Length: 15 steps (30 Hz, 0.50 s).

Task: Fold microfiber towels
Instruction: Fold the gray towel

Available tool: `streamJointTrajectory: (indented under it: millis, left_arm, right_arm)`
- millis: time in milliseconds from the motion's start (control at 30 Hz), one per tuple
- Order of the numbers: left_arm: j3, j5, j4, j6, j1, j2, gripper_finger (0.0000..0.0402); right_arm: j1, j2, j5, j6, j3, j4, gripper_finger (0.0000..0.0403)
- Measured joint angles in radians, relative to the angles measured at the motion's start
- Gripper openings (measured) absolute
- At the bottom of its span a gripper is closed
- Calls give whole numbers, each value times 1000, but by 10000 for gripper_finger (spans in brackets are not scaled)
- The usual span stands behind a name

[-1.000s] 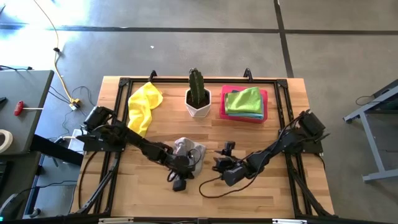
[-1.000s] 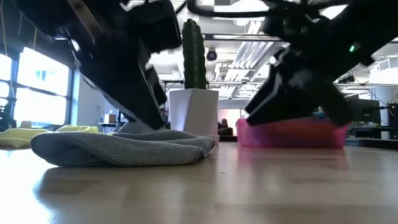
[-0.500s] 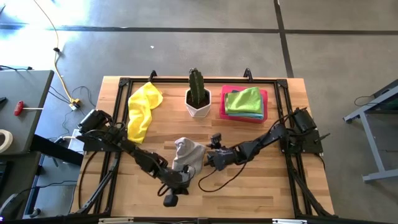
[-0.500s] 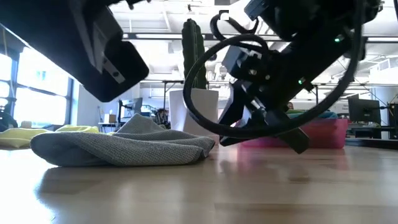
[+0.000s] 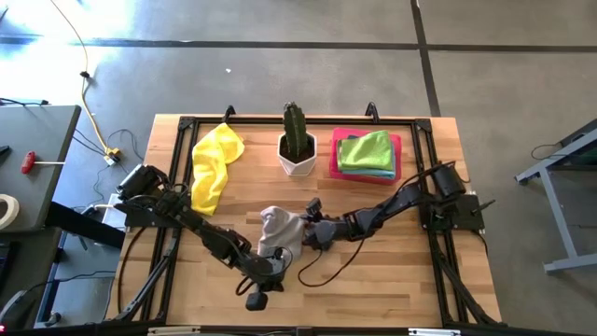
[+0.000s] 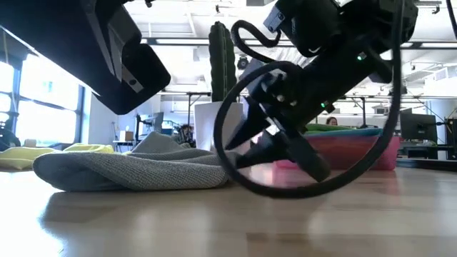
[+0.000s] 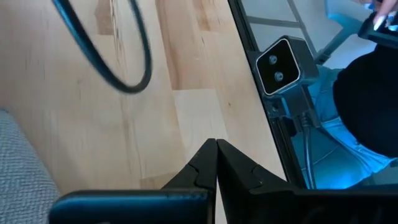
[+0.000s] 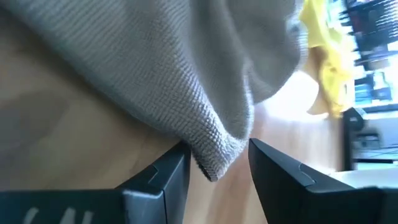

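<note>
Grey towel [image 5: 280, 230] lies crumpled before the cactus pot [image 5: 298, 153]; right gripper [image 8: 217, 163], jaws open, straddles its corner. Left gripper [image 7: 216, 163] clenched empty. Yellow towel [image 5: 214, 159] remains unfolded.

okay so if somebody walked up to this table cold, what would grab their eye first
Probably the crumpled grey towel at the table's middle, with the right gripper at its edge, jaws open around a corner. Next, the yellow towel at the back left and the pink tray of folded towels beside the potted cactus.
</note>
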Motion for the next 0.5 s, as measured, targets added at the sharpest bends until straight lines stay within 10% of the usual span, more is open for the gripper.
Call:
streamJointTrajectory:
  millis: [233, 500]
  left_arm:
    - [0, 0, -1, 0, 0, 0, 0]
    - [0, 0, -2, 0, 0, 0, 0]
  right_arm:
    - [0, 5, -4, -44, -2, 45, 134]
    - [1, 5, -9, 21, -3, 36, 11]
